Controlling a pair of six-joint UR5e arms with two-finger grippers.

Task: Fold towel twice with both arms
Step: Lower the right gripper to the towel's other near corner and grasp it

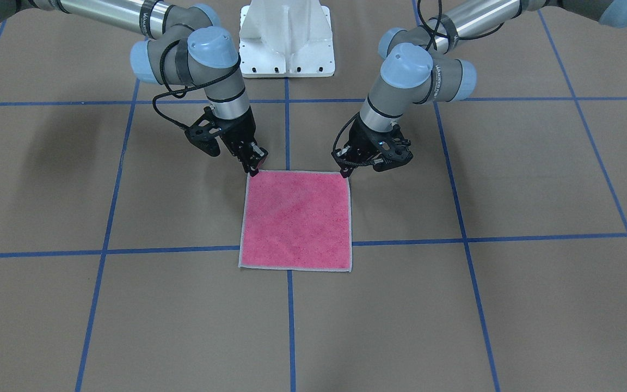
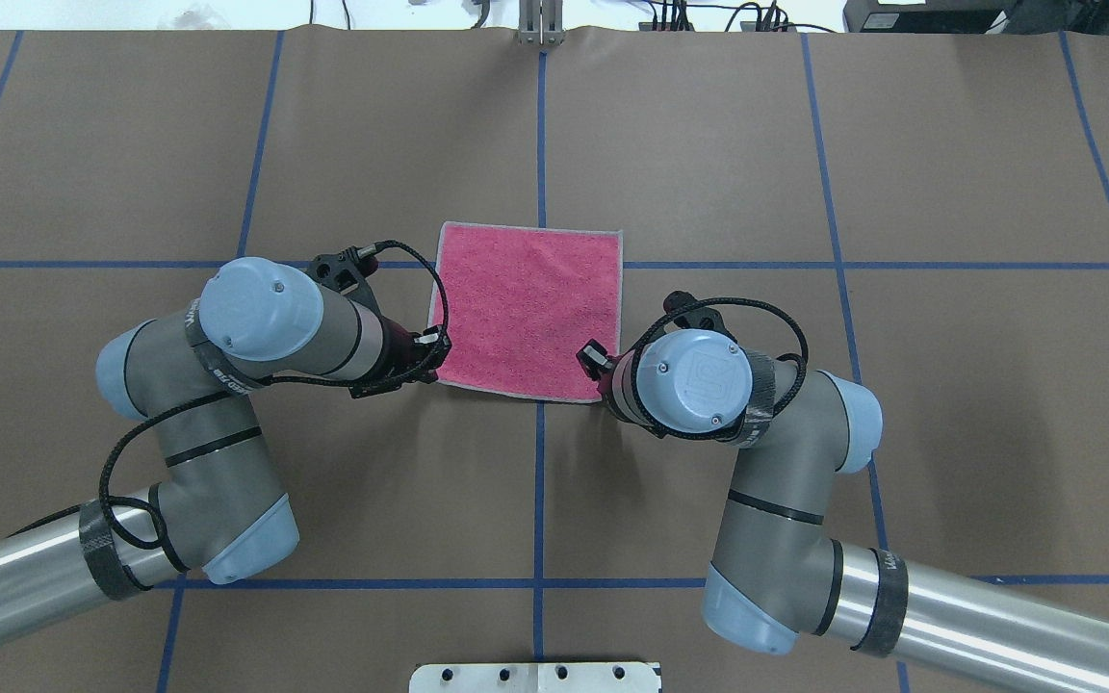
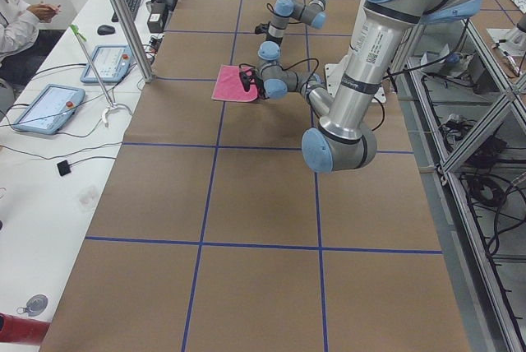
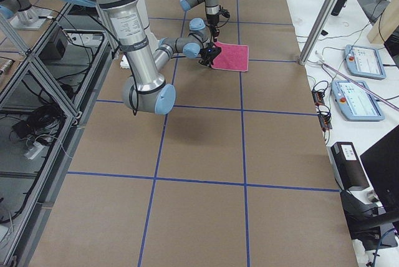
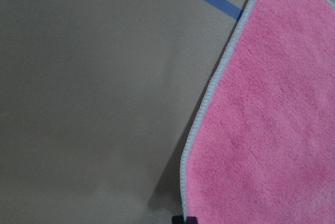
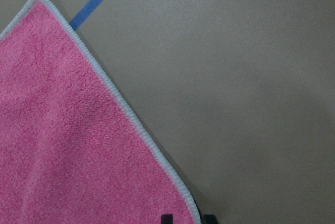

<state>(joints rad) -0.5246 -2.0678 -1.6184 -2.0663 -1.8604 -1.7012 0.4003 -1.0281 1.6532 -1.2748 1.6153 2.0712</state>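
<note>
Towel [image 6: 78,130] lies flat, pink face up, on the tabletop [image 1: 455,326]. Right fingers [image 6: 166,218] set narrow astride one robot-side corner; grip unconfirmed. Left fingers [image 5: 180,219] at the other corner; spacing cannot be told.

Left arm [image 2: 218,452] and right arm [image 2: 776,462], either side of the white base [image 1: 286,38]: same build. Polished silver tubes, matte grey joint housings, light blue round caps with small rim screws. Black strap bands on the tubes, black lettering too small to read. Loose black cable loops at each wrist. Left gripper [image 1: 346,173] and right gripper [image 1: 253,166]: black, two-finger, perforated brackets. Base edge has dark bolt holes.
</note>
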